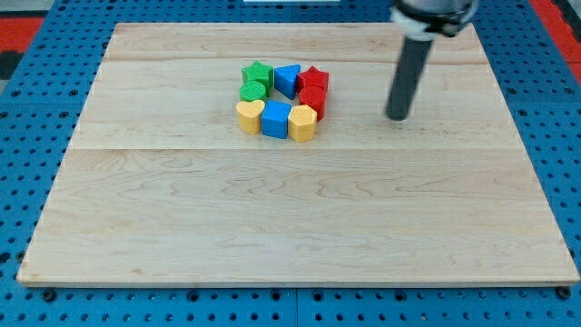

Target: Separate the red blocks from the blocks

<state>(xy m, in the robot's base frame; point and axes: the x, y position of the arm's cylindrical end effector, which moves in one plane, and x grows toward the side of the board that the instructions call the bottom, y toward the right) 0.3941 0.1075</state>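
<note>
Several blocks sit in a tight cluster in the upper middle of the wooden board. A red star and a red block form the cluster's right side. A blue triangle and a green star are at its top, with a green round block on the left. A yellow heart, a blue cube and a second yellow block line the bottom. My tip rests on the board to the right of the red blocks, apart from them.
The board lies on a blue pegboard that surrounds it on all sides. A red patch shows at the view's top left.
</note>
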